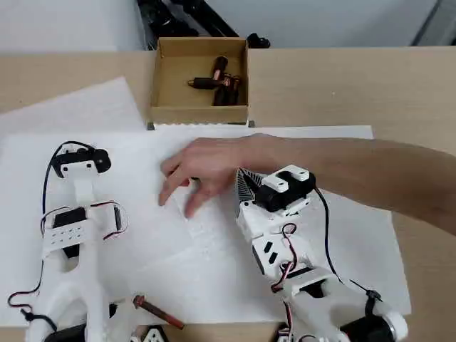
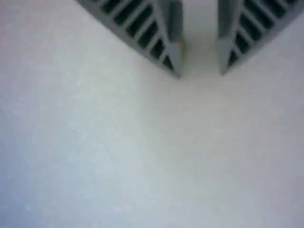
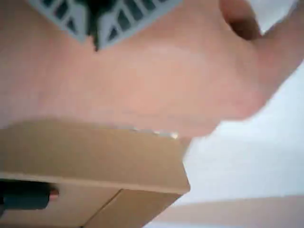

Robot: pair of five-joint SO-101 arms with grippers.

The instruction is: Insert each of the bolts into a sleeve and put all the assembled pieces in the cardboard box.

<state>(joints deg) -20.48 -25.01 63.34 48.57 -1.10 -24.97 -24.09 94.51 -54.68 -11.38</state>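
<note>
White arms [image 1: 71,242], black servos [image 1: 281,191], red-black cables [image 1: 287,239]

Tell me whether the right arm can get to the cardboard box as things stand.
Probably not. A person's hand lies spread on the white paper right in front of the right gripper, between it and the cardboard box. Once the hand is gone, the way looks free.

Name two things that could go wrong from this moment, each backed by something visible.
1. A person's hand lies right in front of the right gripper; any move could strike it.
2. A loose bolt lies beside the left arm near its base and could be knocked away.
</note>
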